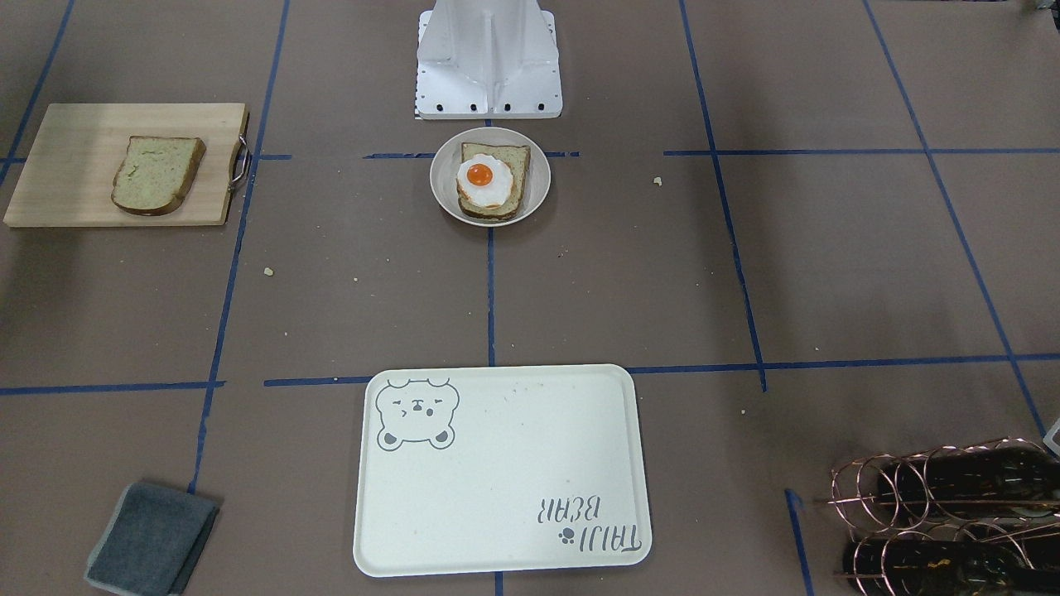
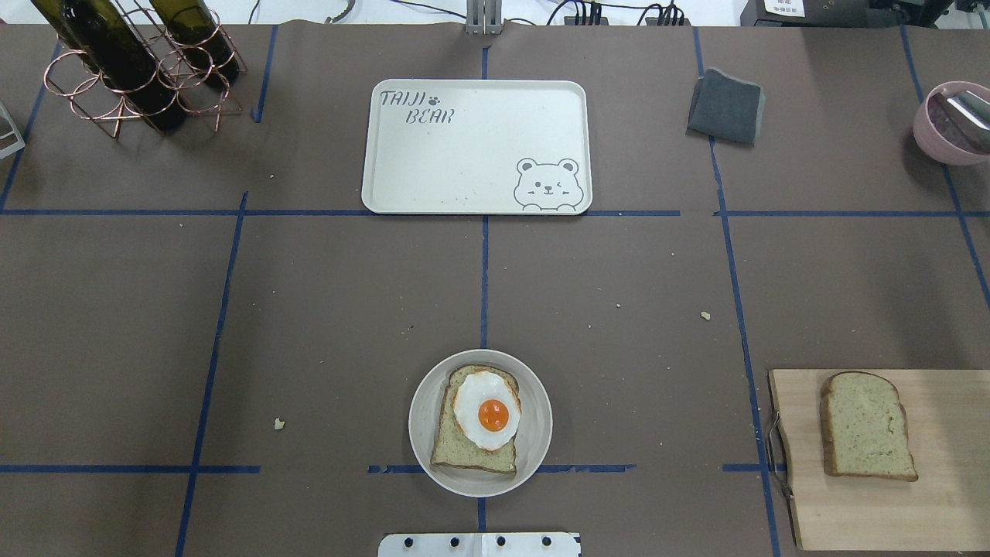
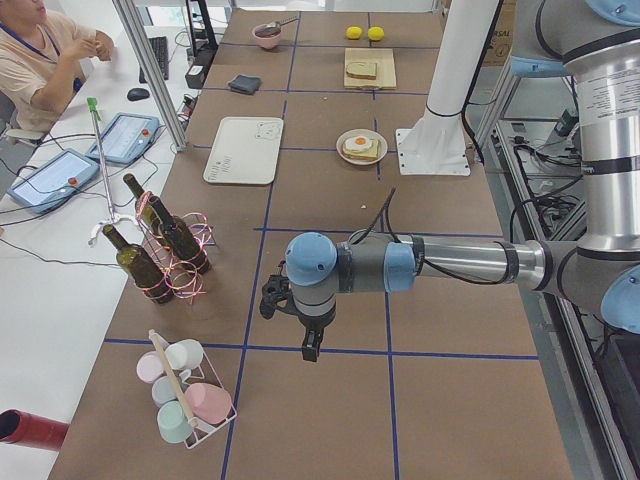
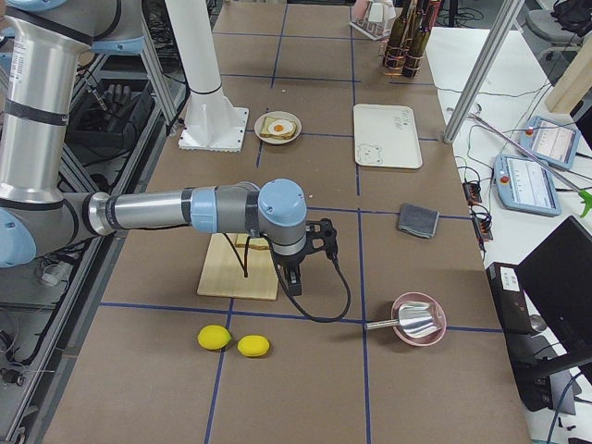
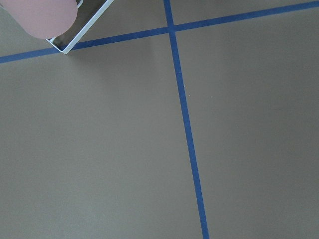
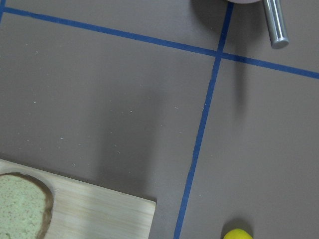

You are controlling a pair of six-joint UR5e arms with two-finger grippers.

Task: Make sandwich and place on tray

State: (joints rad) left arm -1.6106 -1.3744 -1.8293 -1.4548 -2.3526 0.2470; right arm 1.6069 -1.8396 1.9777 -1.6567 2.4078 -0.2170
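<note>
One bread slice (image 2: 474,439) lies in a small round cream bowl (image 2: 421,418) near the robot base, with the fried egg (image 2: 488,410) on top of it. A second bread slice (image 2: 866,425) lies on the wooden cutting board (image 2: 943,495). The bear tray (image 2: 472,147) sits bare at the far side. My left gripper (image 3: 312,345) hangs over bare table far from the food. My right gripper (image 4: 294,282) hangs just past the cutting board's end. I cannot tell whether either one is open or shut.
A copper wine rack with bottles (image 2: 131,70) stands beside the tray. A grey cloth (image 2: 727,104) and a pink bowl with a metal scoop (image 2: 951,120) sit on its other side. Two lemons (image 4: 231,340) lie beyond the board. A cup rack (image 3: 185,395) stands near my left gripper.
</note>
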